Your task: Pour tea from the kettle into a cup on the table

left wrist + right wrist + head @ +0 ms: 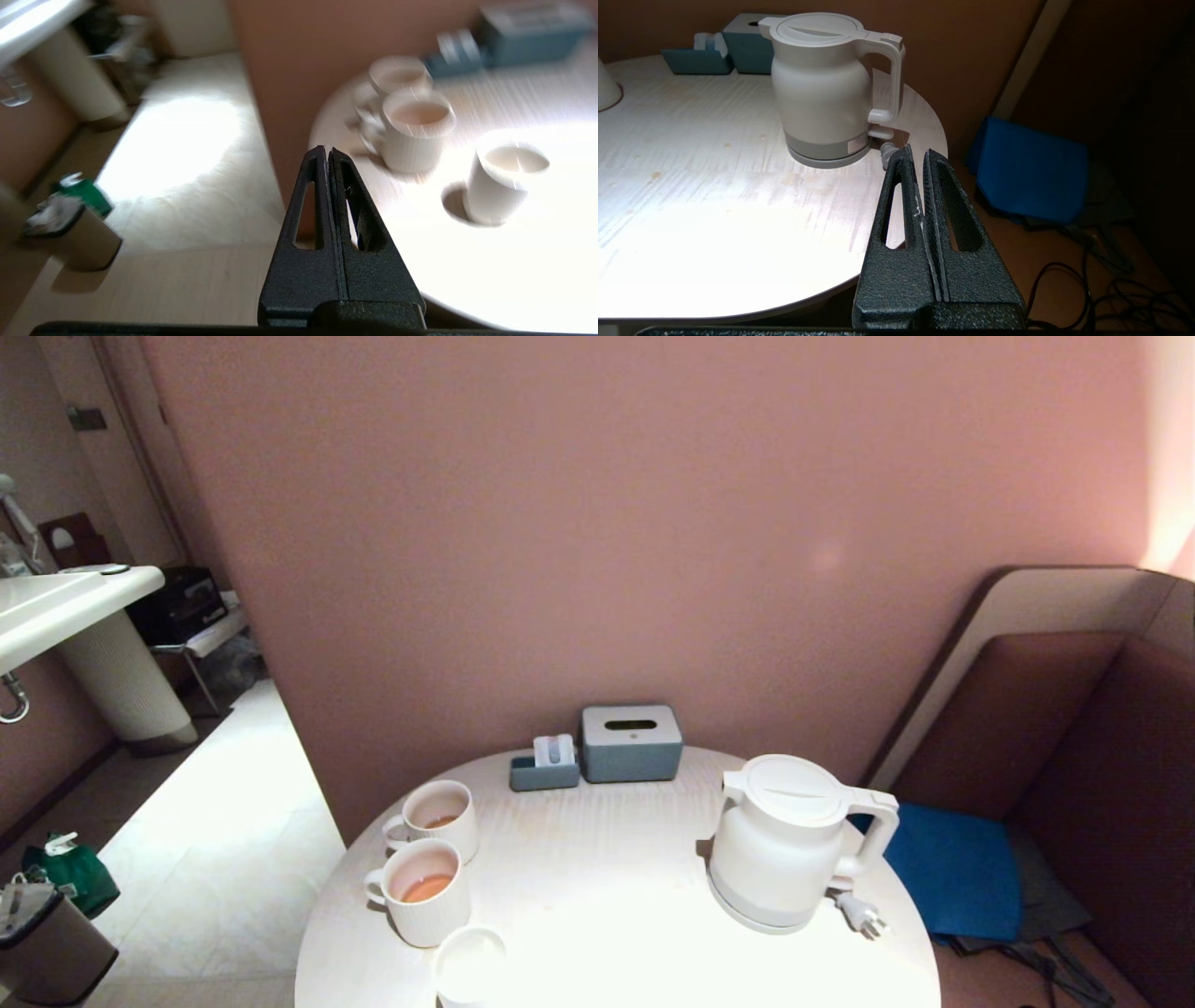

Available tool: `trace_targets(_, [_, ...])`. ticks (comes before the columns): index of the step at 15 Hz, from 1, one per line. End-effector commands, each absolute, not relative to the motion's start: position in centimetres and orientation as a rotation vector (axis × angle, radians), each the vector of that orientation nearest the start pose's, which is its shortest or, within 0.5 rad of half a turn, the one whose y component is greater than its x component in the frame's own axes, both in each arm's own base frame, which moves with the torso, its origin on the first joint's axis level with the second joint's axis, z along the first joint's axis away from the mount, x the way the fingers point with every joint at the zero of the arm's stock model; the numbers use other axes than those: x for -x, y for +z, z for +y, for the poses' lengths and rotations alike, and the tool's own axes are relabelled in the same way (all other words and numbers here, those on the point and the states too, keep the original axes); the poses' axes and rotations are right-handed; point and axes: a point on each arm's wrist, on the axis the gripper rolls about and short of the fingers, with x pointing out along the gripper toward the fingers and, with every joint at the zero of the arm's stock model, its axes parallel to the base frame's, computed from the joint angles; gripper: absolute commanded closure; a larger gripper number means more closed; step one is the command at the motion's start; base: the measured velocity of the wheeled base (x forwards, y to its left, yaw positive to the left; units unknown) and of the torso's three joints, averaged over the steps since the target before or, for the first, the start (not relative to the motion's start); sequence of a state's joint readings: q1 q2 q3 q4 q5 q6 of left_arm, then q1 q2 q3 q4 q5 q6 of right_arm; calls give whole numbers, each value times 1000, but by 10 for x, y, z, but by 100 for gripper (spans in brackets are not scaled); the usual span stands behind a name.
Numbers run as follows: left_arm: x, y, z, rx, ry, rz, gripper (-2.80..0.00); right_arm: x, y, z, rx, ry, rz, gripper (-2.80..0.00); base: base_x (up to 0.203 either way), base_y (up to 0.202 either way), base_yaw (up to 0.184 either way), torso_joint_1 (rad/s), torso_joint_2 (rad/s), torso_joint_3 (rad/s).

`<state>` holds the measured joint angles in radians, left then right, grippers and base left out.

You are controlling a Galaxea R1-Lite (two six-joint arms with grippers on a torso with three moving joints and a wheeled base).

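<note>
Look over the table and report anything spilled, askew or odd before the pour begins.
A few small drops show on the table. The kettle sits upright on its base, lid shut, plug lying loose on the table. Both ribbed mugs already hold tea; the cup looks empty. Left gripper and right gripper are shut, off the table.

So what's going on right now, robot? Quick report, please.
Both grippers shut, empty, off the table. Kettle untouched on its base. Cup waiting, path clear.

No legible text, labels, brands or numbers on anything in view
</note>
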<state>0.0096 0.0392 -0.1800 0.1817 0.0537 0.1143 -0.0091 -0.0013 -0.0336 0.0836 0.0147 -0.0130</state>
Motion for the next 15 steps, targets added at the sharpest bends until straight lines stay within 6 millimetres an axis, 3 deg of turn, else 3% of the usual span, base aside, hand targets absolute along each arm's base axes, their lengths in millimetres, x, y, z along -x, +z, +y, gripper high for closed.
trace_targets(1, [30, 82, 0, -135, 25, 79, 0, 26, 76, 1, 13, 6, 51, 0, 0, 0, 0, 0, 0, 0])
trace_targets(4, [25, 74, 0, -79, 12, 52, 0, 26, 76, 1, 13, 6, 51, 0, 0, 0, 0, 0, 0, 0])
trace_targets(15, [23, 76, 0, -2, 11, -5, 0, 26, 76, 1, 13, 6, 51, 0, 0, 0, 0, 0, 0, 0])
